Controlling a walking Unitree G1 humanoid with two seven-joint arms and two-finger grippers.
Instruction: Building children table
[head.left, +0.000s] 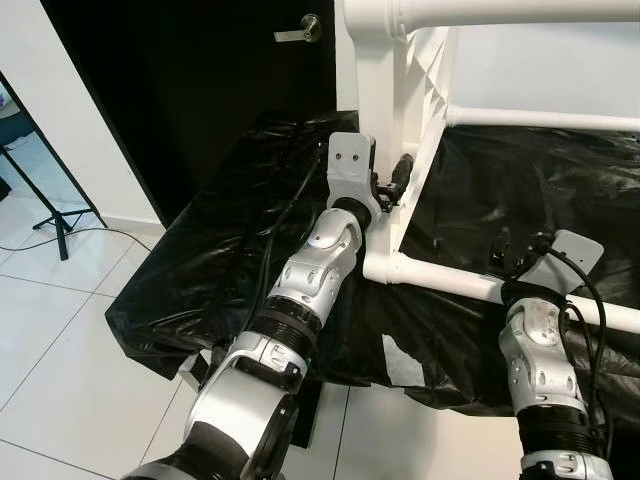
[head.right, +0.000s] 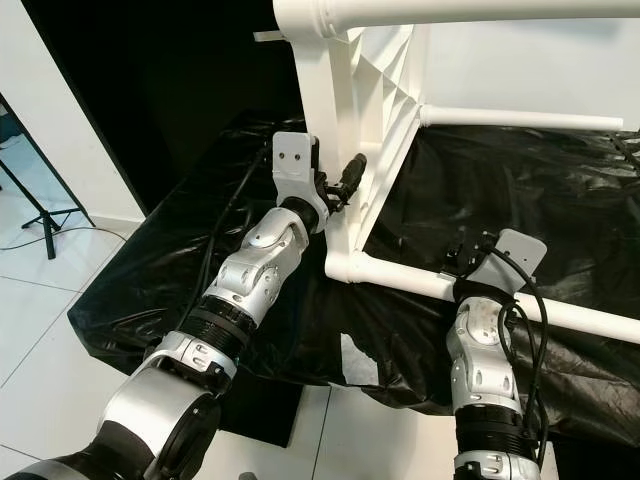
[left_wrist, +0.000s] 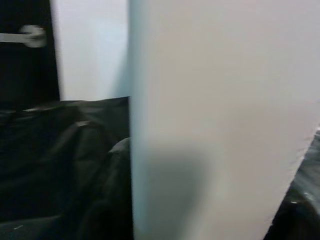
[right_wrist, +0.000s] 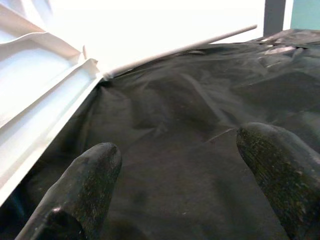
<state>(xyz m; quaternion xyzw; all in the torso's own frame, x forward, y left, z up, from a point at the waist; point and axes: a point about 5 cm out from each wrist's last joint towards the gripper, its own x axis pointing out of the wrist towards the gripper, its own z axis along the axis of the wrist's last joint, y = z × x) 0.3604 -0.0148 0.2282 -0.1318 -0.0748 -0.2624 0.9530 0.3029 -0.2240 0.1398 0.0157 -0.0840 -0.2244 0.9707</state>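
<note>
Your white plastic children's table frame (head.left: 420, 120) lies on its side on the black plastic-covered surface (head.left: 230, 260). Your left gripper (head.left: 392, 187) grips its upright panel; your right gripper (right_wrist: 182, 180), jaws open, hovers beyond its near rail.

A home room: white tiled floor (head.left: 60, 340), black door (head.left: 200, 80) with lever handle (head.left: 300, 30).

My white plastic table (head.left: 400, 110) lies on its side on black sheeting (head.left: 220, 260), 1 ribbed panel upright, round legs horizontal.
</note>
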